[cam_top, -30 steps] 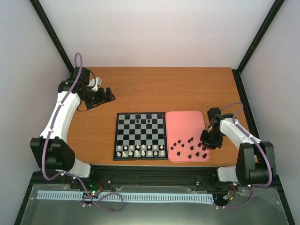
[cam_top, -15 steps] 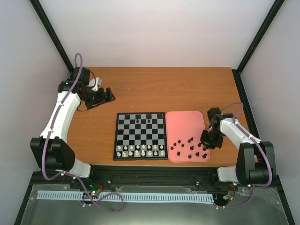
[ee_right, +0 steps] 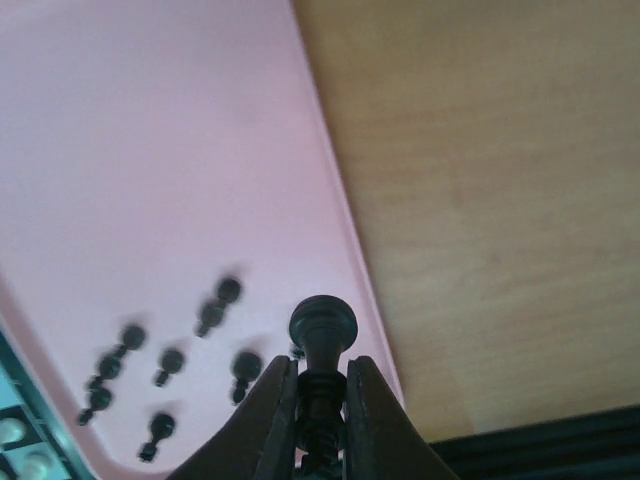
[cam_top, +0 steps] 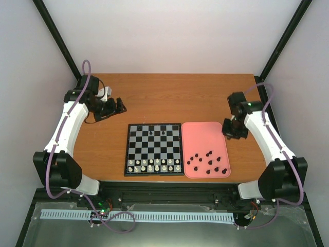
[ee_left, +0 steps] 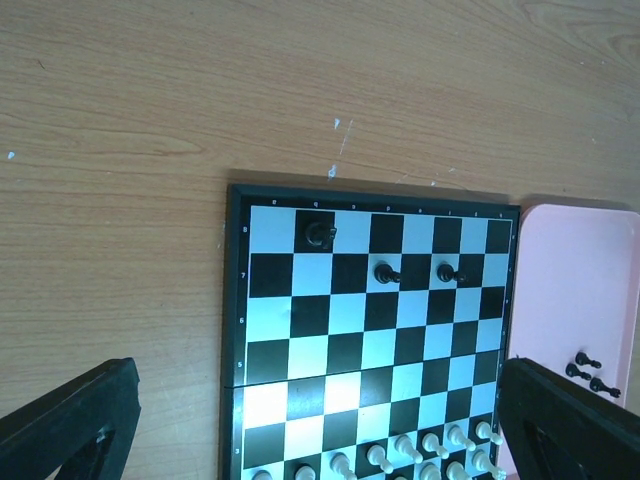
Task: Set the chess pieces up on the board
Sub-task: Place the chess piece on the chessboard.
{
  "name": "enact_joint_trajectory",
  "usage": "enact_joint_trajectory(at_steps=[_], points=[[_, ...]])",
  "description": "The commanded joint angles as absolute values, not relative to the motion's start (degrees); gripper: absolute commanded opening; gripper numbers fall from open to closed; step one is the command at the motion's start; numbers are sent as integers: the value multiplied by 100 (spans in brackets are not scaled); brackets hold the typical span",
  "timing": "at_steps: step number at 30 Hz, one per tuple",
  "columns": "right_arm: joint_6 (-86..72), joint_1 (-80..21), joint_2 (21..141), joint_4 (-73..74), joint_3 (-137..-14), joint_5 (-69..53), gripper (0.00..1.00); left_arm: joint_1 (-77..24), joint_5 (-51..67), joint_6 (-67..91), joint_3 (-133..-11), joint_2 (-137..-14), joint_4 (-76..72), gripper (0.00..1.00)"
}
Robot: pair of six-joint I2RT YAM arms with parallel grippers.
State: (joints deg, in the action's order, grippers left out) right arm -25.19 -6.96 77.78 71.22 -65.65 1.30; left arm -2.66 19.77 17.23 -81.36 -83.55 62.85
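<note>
**A:** The black piece (ee_right: 322, 325) is pinched by its stem in the right hand (ee_right: 322, 395), up over the far right edge of the tray (cam_top: 203, 131). The other black pieces (cam_top: 208, 162) lie in the tray's near half, and three stand on the far rows of the board (cam_top: 154, 149).

**B:** That grip looks thin to me, right at the tips. A fast swing to the board could twist it loose onto the desk (cam_top: 169, 95). The left hand (cam_top: 115, 106) is wide open and holding nothing, off at far left.
</note>
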Motion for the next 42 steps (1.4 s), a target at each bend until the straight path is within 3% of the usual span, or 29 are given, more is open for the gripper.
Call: enact_joint_trajectory(at_steps=[1,17,28,42], points=[[-2300,-1290,8441,7606,-7817,539,3,-281,2035,1791,-8216,-8192,6265,100],[-1888,-3407,12388,7796,-12961,26,3,-284,1634,1784,-8341,-8125,6457,100],[-1480,-4128,13183,7370,-13294,-300,3,-282,1516,1757,-8265,-8086,6531,100],[-1388,-4333,13803,7419,-13544,-648,3,-289,1514,1741,-8178,-8097,6513,100]])
